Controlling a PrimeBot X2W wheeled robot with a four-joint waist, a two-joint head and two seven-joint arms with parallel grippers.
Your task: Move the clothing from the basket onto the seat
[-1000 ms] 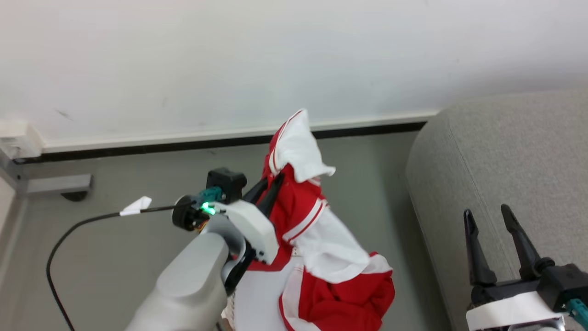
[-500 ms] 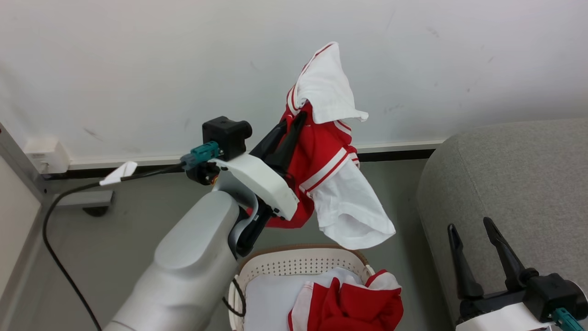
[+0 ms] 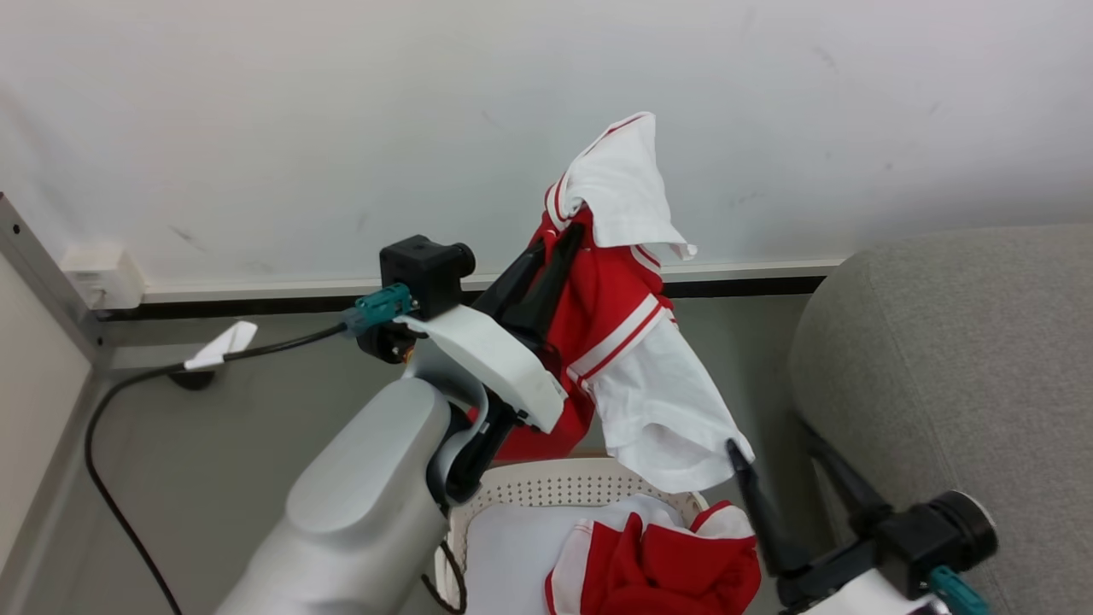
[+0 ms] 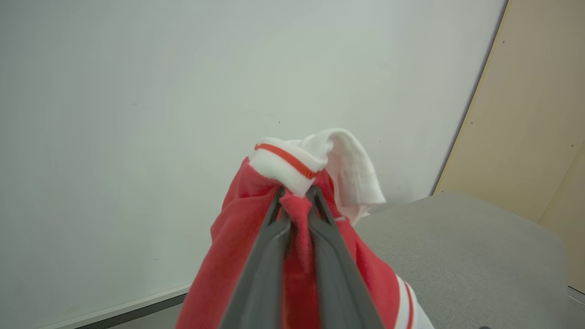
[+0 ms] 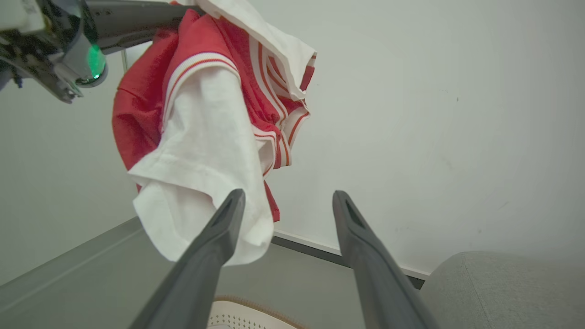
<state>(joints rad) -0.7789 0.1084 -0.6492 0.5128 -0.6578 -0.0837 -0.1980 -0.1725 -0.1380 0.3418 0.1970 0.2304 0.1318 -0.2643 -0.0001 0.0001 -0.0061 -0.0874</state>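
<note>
My left gripper (image 3: 568, 237) is shut on a red-and-white piece of clothing (image 3: 636, 367) and holds it up above the basket (image 3: 546, 489). The garment hangs free, and its white hem ends just over the basket's far rim. In the left wrist view the fingers (image 4: 274, 237) pinch red fabric (image 4: 228, 246) under a striped cuff. Another red-and-white garment (image 3: 666, 564) lies in the basket on the pale liner pad (image 3: 508, 547). My right gripper (image 3: 773, 440) is open, its fingertips close under the hanging hem; in the right wrist view the cloth hangs mostly left of the gap between them. The grey seat (image 3: 956, 342) stands on the right.
A white wall and dark baseboard (image 3: 751, 286) run behind the basket. A black cable (image 3: 128, 384) with a white tag trails over the grey floor at left. A pale panel with a metal edge (image 3: 34, 256) stands at the far left.
The left gripper has lifted the garment up clear of the pile in the basket. The right gripper has swung left, up to the hanging hem. The head camera has shifted too.
</note>
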